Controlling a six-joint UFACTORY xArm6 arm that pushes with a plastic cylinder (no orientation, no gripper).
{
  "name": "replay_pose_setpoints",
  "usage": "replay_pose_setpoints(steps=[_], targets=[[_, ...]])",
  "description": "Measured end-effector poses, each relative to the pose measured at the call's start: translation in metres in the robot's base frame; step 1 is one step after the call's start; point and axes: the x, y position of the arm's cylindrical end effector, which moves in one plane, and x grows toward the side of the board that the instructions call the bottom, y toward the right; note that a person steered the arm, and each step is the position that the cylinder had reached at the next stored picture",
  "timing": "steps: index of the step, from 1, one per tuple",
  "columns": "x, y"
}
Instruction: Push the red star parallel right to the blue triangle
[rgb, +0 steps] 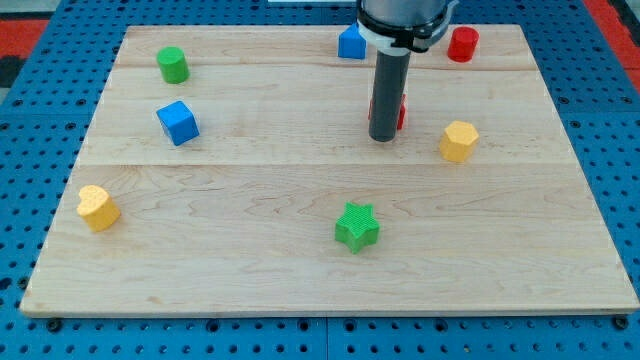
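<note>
The red star (400, 111) lies right of centre near the view's top, mostly hidden behind my rod; only bits of it show on both sides. The blue triangle (351, 43) sits at the top edge, up and left of the star, partly covered by the arm. My tip (383, 137) rests on the board just in front of and slightly left of the red star, seemingly touching it.
A red cylinder (462, 44) stands at the top right. A yellow hexagon (459, 141) lies right of the star. A green star (357, 226) is at lower centre. A blue cube (178, 122), a green cylinder (173, 64) and a yellow heart (98, 207) are on the left.
</note>
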Motion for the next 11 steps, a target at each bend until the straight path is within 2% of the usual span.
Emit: replay_pose_setpoints(steps=[2,4,6,8,10,11], targets=[[-0.04,-0.009],[0.015,-0.01],[0.022,-0.015],[-0.016,0.01],[-0.081,0.01],[-0.098,0.01]])
